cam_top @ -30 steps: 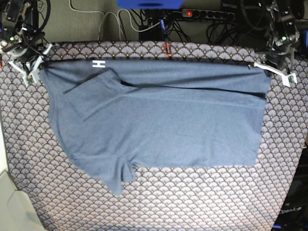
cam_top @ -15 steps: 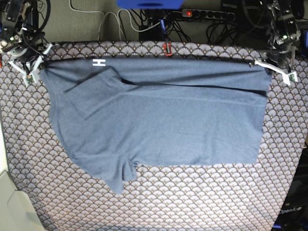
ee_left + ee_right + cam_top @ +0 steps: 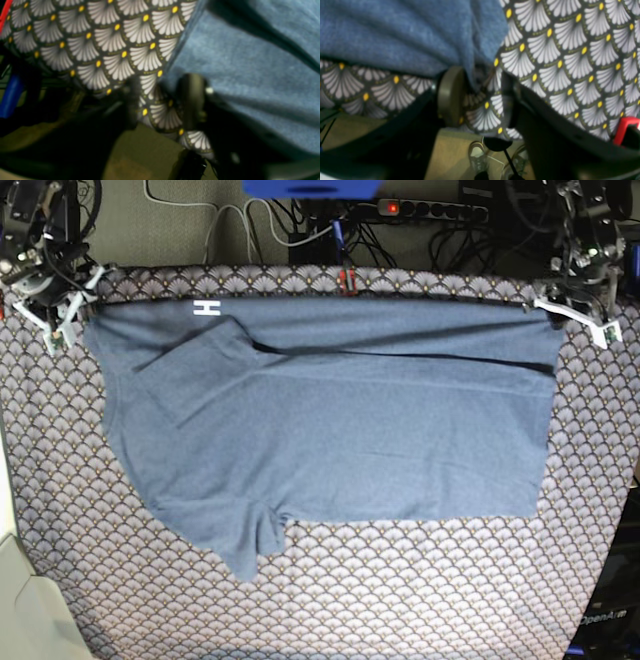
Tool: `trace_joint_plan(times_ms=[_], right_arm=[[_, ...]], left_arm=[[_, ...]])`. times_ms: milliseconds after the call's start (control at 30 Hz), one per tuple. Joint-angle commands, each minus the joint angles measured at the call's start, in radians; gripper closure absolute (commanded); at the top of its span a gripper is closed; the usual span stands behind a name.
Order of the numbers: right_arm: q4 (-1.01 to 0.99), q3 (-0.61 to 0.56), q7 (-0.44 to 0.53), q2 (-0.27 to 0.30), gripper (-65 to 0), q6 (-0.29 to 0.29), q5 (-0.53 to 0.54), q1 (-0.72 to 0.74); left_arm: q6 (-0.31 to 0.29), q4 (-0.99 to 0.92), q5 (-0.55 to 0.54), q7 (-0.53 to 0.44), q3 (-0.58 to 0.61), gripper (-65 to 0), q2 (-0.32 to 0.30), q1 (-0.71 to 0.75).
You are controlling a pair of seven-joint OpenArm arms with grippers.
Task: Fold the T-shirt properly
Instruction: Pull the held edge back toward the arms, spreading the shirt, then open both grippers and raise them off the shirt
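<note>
While both corners of the upper edge in the base view are being left unpinched, the large slate-blue cotton T-shirt (image 3: 340,450) is being spread over the grey scallop-patterned tablecloth (image 3: 420,600), partly doubled, with a white block letter (image 3: 207,308) being shown near one end of that edge. The black left gripper (image 3: 162,92) is being kept spread, nothing being clenched, with a shirt corner being framed between its fingertips; the black right gripper (image 3: 481,87) is likewise being held agape around the opposite corner. A release at the end of a fold is probably being made, and the job is being judged as partway done. For a clean exit, both grippers should be being backed off straight and slowly, so that no cloth is being dragged by a fingertip. If a hem is being snagged, the long edge may be being pulled crooked. Before any further fold, the slanted ridge and the loose flap (image 3: 245,550) at the lower left of the base view should be being smoothed, with layers being aligned and tension being matched.
</note>
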Motion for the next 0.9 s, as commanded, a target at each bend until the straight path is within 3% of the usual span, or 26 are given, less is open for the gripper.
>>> trace_joint_plan(times_ms=[0, 167, 467, 700, 867], right_arm=[[0.03, 0.005, -0.011, 0.012, -29.6, -0.003, -0.006, -0.01], [0.111, 0.073, -0.011, 0.004, -29.6, -0.003, -0.005, -0.028], [0.117, 0.172, -0.009, 0.006, -29.6, -0.003, -0.006, 0.021], [0.116, 0.165, -0.011, 0.035, -29.6, -0.003, -0.008, 0.117], [0.114, 0.122, -0.011, 0.047, -29.6, -0.003, -0.04, 0.226]], left_arm=[[0.0, 0.013, 0.001, -0.022, -0.009, -33.4, -0.012, 0.003], [0.0, 0.022, 0.001, -0.022, -0.009, -42.7, -0.012, 0.003], [0.0, 0.024, -0.002, -0.024, -0.134, -42.7, -0.006, -0.01], [0.0, 0.024, -0.099, -0.022, -0.223, -42.7, -0.027, -0.065], [0.0, 0.022, -0.127, -0.022, -0.223, -42.7, -0.049, -0.154]])
